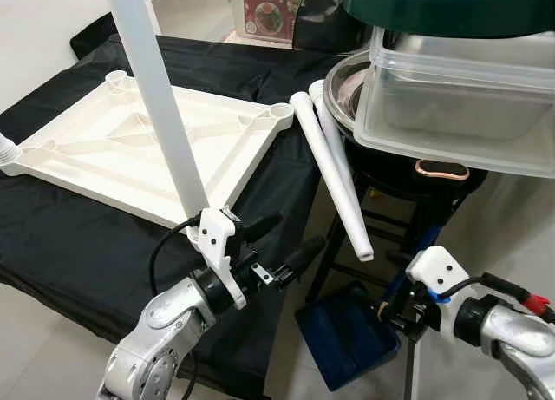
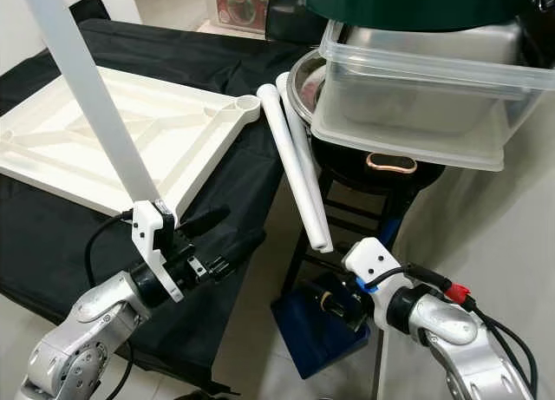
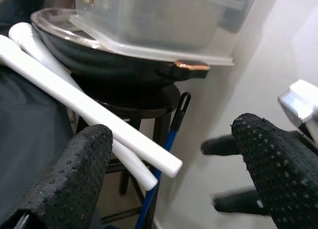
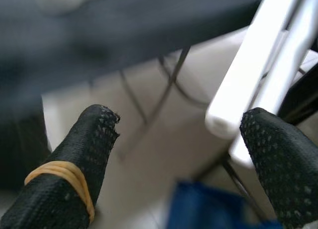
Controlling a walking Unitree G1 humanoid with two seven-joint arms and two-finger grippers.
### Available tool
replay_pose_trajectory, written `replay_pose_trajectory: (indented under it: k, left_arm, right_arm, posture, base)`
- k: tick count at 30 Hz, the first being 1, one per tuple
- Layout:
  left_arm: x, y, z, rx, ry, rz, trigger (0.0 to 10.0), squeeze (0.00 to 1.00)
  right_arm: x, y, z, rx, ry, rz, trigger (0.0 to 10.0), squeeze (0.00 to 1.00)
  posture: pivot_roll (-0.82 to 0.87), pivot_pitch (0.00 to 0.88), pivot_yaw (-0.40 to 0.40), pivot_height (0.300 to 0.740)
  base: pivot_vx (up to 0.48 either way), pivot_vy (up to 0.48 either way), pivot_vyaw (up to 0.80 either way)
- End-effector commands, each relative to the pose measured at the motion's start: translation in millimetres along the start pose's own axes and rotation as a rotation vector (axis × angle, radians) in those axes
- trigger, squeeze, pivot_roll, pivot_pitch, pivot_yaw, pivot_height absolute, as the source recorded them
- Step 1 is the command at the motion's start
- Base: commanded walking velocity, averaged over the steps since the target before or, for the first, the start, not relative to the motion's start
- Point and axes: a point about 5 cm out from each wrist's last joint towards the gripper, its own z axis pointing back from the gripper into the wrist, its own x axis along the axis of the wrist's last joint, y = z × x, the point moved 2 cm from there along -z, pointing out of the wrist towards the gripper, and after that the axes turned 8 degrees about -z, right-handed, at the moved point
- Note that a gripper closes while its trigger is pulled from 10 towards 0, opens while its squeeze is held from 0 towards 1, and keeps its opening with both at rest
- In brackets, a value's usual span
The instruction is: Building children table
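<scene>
A white tabletop (image 1: 130, 148) lies upside down on a table covered in black cloth. One white leg (image 1: 160, 96) stands upright at its near corner. Two loose white legs (image 1: 334, 170) lie side by side at the table's right edge, and their ends stick out over the gap beside a stool. My left gripper (image 1: 295, 231) is open and empty just in front of the tabletop's near corner, pointing toward the loose legs. My right gripper (image 4: 181, 117) is open and empty, low and below the legs' overhanging ends (image 4: 248, 75).
A black stool (image 1: 381, 218) to the right carries a dark pan (image 1: 408, 170), clear plastic tubs (image 1: 451, 105) and a green lid (image 1: 451, 5). A blue dustpan (image 1: 347, 335) sits on the floor under my right gripper. A blue broom handle (image 3: 164, 159) leans on the stool.
</scene>
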Motion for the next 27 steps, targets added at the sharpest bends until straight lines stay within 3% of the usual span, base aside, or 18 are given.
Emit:
replay_pose_trajectory:
  k: [1, 8, 13, 19, 27]
  left_arm:
    - [-3.6, 4.5, -0.9, 0.026, 0.013, -0.024, 10.0, 0.0]
    - [-5.1, 10.1, -1.2, 0.055, 0.019, -0.036, 10.0, 0.0]
    - [-8.7, 10.4, 5.3, 0.092, 0.042, -0.062, 10.0, 0.0]
    - [-12.6, 7.1, 7.6, 0.098, 0.051, -0.074, 10.0, 0.0]
    - [-14.5, 5.3, 9.3, 0.098, 0.049, -0.072, 10.0, 0.0]
  right_arm:
    - [-0.4, 5.7, -11.3, -0.032, -0.051, -0.142, 10.0, 0.0]
    - [3.3, 17.5, -31.9, -0.087, -0.129, -0.237, 10.0, 0.0]
    - [17.1, 28.6, -35.1, -0.027, -0.198, -0.208, 10.0, 0.0]
    - [19.2, 32.0, -36.9, -0.012, -0.192, -0.157, 10.0, 0.0]
    - [16.1, 19.2, -39.4, -0.089, -0.15, -0.054, 10.0, 0.0]
  posture:
    - [-0.14, 0.179, 0.055, 0.74]
    - [-0.13, 0.19, 0.05, 0.74]
    - [-0.12, 0.207, 0.04, 0.74]
    - [-0.11, 0.221, 0.032, 0.74]
    - [-0.11, 0.226, 0.031, 0.74]
  base:
    - [0.0, 0.0, 0.0]
    - [0.0, 0.0, 0.0]
    - [0.0, 0.0, 0.0]
    - [0.0, 0.0, 0.0]
    - [0.0, 0.0, 0.0]
